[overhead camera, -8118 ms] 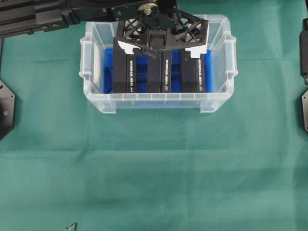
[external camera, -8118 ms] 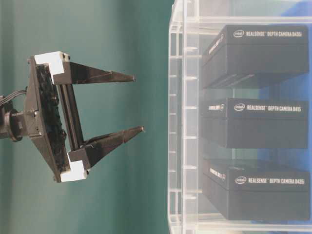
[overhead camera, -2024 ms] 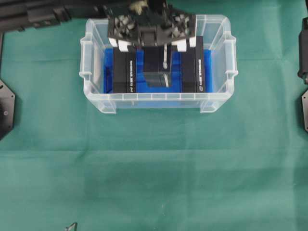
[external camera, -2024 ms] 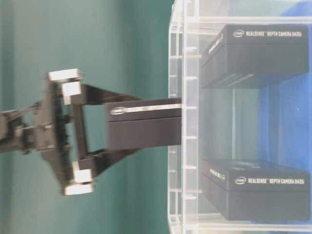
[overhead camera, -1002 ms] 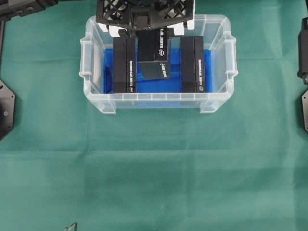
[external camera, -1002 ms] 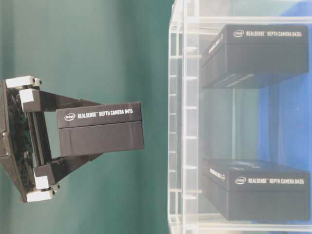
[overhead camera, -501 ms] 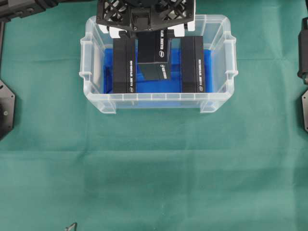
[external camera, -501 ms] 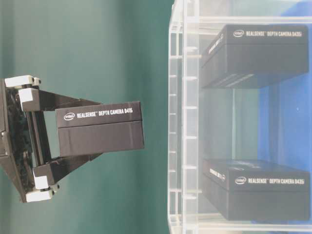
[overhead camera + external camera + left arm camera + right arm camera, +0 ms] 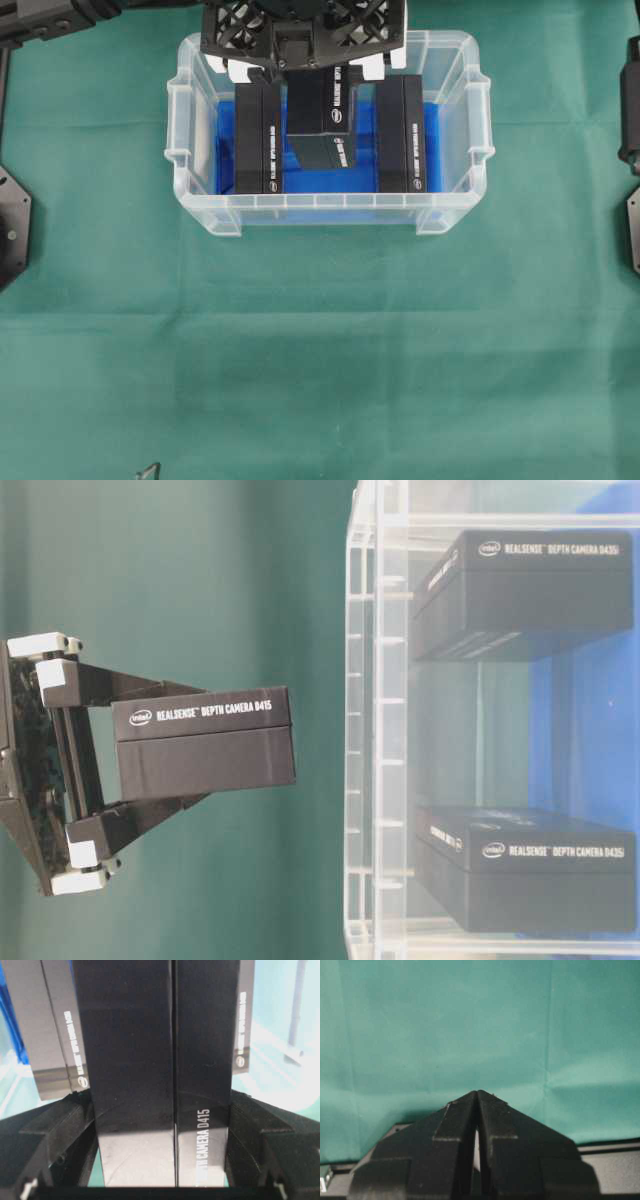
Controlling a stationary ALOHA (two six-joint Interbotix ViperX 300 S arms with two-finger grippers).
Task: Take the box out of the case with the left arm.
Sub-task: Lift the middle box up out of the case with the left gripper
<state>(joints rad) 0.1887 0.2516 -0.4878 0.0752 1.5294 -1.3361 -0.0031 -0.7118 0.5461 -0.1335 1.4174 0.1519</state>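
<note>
Box point(image 9: 205, 743) in the air, then: the left gripper point(image 9: 150, 748) has its two black fingers pinching the long sides of a dark carton, and from the table-level view the carton hangs clear of the case point(image 9: 455, 195), its near end apart from the clear rim. From above, it sits over the middle lane of the case, between the two boxes left inside, one on the left point(image 9: 258, 135) and one on the right point(image 9: 403, 133), with the blue cloth point(image 9: 320, 182) showing where it would have stood.

Slipping is what I would worry about. The fingers hold only the half nearest the wrist, so about half of the carton juts out unsupported; a quick swing could let it pivot or slide loose and drop back onto the neighbours or the rim. If the arm carries it sideways without enough height, the free end could also catch the case wall and drag the light tub across the green cloth on the bench point(image 9: 320, 350).

Writing is easy to read side-on: "intel REALSENSE DEPTH CAMERA D415" on the held carton, and "intel REALSENSE DEPTH CAMERA D435i" on the two in the case. The wrist view shows only "CAMERA D415".

Over on the other side, the right gripper point(image 9: 477, 1095) is pressed together, holding nothing, above bare green cloth.
</note>
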